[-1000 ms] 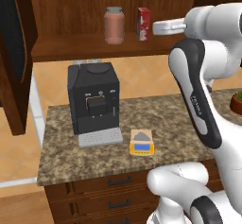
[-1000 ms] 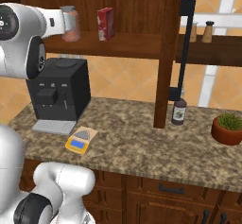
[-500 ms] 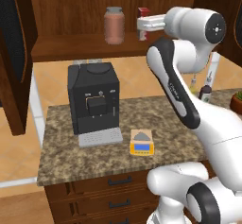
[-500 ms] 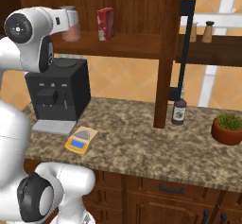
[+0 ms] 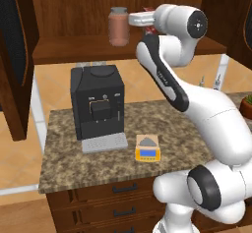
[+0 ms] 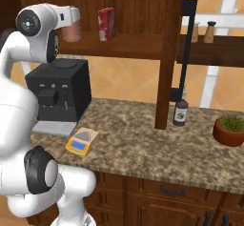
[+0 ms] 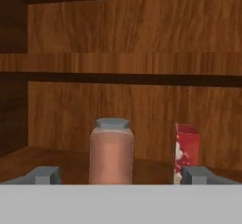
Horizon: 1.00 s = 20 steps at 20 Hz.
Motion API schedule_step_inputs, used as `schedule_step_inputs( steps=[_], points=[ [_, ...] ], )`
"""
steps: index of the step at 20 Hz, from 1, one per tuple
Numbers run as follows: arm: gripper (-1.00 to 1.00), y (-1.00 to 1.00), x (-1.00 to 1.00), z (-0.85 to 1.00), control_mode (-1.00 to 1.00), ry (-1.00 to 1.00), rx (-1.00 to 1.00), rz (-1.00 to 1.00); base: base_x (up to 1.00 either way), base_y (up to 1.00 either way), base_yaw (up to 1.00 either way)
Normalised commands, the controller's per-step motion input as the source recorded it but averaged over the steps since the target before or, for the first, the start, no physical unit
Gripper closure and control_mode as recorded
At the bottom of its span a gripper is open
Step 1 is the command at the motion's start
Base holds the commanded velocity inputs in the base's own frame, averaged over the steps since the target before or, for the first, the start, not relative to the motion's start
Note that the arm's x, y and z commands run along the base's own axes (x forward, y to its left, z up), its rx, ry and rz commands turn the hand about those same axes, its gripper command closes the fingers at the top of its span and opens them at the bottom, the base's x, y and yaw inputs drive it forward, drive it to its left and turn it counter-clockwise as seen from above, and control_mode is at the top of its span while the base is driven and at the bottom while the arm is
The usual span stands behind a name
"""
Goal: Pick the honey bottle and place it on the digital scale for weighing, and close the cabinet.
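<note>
Honey bottle (image 5: 117, 26): upright on the cabinet shelf, upper centre of the left base view; in the hand view it stands at lower centre, between the two finger tips and farther back, grey lid on.
Gripper (image 7: 120, 176): level with the shelf, pointed at the honey bottle; fingers (image 7: 45, 175) spread wide, one at each lower side of the hand view, nothing held between them.
Carton (image 7: 187, 150): red and white, upright just beside the bottle, at its right in the hand view.
Digital scale (image 5: 147, 148): flat on the granite counter (image 5: 64, 160), lower centre of the left base view, near the front right corner of the coffee machine (image 5: 96, 106); plate bare.
Cabinet (image 6: 169, 48): doors stand open; the dark door with a black bar handle shows at centre right of the right base view.
Dark bottle (image 6: 180, 113): on the counter by the cabinet post.
Potted plant (image 6: 230, 128): far right of the right base view.
</note>
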Motion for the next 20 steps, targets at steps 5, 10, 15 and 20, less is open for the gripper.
schedule_step_inputs(
  steps=[5,10,15,20],
  points=[
    [-1.0,0.21,0.52,0.3,-1.0,0.0,-0.01,0.0,0.0,0.0,0.0],
    [-1.0,0.31,0.46,0.02,-1.0,0.1,0.0,0.0,0.0,0.0,0.0],
    [-1.0,0.13,0.51,-0.01,-1.0,0.12,0.0,0.0,0.0,0.0,0.0],
    [-1.0,0.03,0.43,-0.01,-1.0,0.0,0.0,0.0,0.0,0.0,0.0]
  ],
)
